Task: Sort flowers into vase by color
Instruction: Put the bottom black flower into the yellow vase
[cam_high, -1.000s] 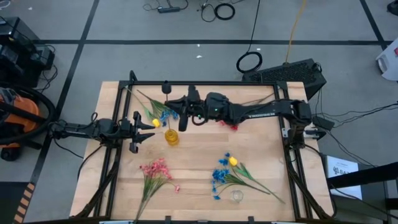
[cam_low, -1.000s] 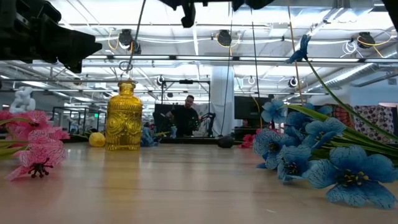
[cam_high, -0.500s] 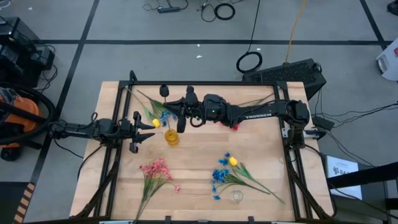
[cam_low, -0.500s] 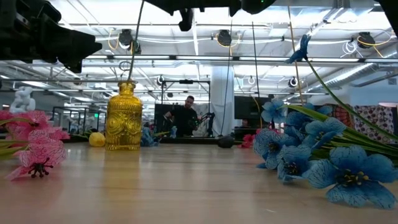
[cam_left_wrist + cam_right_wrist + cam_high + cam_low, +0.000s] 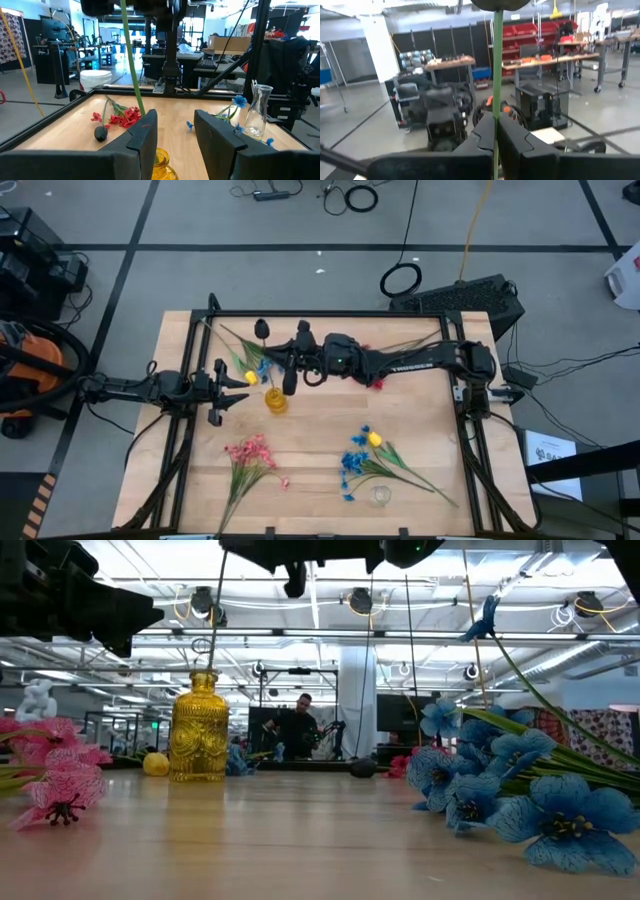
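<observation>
My right gripper (image 5: 288, 375) reaches level from the table's right side over the yellow vase (image 5: 276, 400) and is shut on a flower with a thin green stem (image 5: 495, 75) and a dark bud (image 5: 500, 3) on top. In the low view the stem (image 5: 215, 610) runs down to the mouth of the yellow vase (image 5: 198, 730). How far in it goes I cannot tell. My left gripper (image 5: 172, 132) waits open at the table's left, pointing level at the vase and higher than it, touching nothing. My right gripper pinches the green stem (image 5: 495, 112) between its two fingers, well below the dark bud. The fingers come level from the table's right and lie across the stem. The flower stands nearly upright, bud up, and its lower end (image 5: 209, 665) reaches the yellow vase's mouth.
Pink flowers (image 5: 250, 452) lie near the front left. Blue and yellow flowers (image 5: 365, 455) lie beside a clear glass vase (image 5: 381, 495) at the front right. Red flowers (image 5: 375, 383) and a loose dark bud (image 5: 100, 133) lie under the right arm. Blue and yellow flowers (image 5: 255, 367) lie behind the yellow vase.
My right gripper has sunk a little and gone slightly toward the table's left, still shut on the stem. The flower has come down with it, staying nearly upright over the yellow vase.
</observation>
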